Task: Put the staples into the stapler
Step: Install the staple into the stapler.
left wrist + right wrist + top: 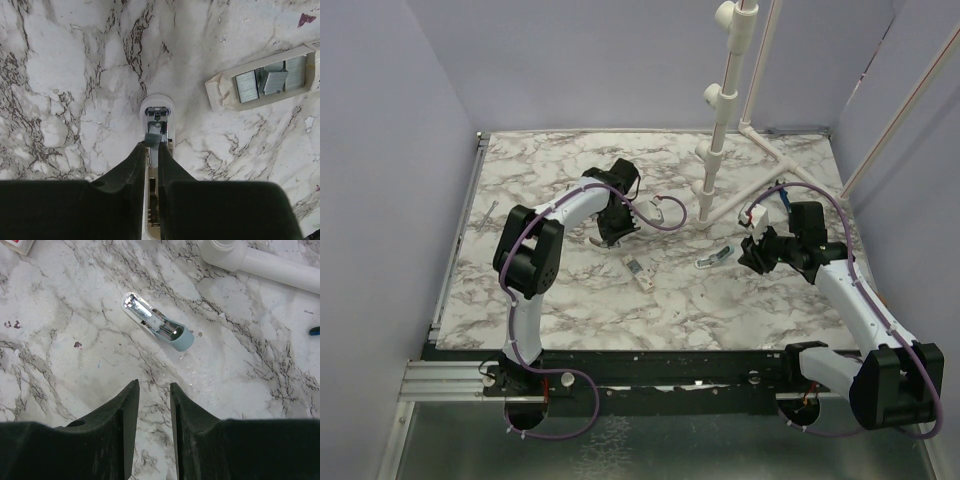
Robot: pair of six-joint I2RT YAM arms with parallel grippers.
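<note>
Black fingers (pixel 125 170) of the left gripper (pixel 153 145) are pinched nearly closed on a short silvery-grey staple strip (pixel 152 139), right over a white round-ended oblong part (pixel 157 106) lying on the white, grey-veined marble tabletop (pixel 570 300). A cream open box of staples (pixel 220 89) lies near it. The right gripper (pixel 152 386) hovers with fingers apart and empty, near the small white stapler with a teal end (pixel 157 322), which lies on the marble with its metal channel showing. Lilac walls (pixel 570 60) enclose the table. A white pipe stand (pixel 720 110) rises at the back.

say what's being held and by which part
Left gripper pinches a thin grey metal strip, seemingly at its near end; right gripper is open, empty.
</note>
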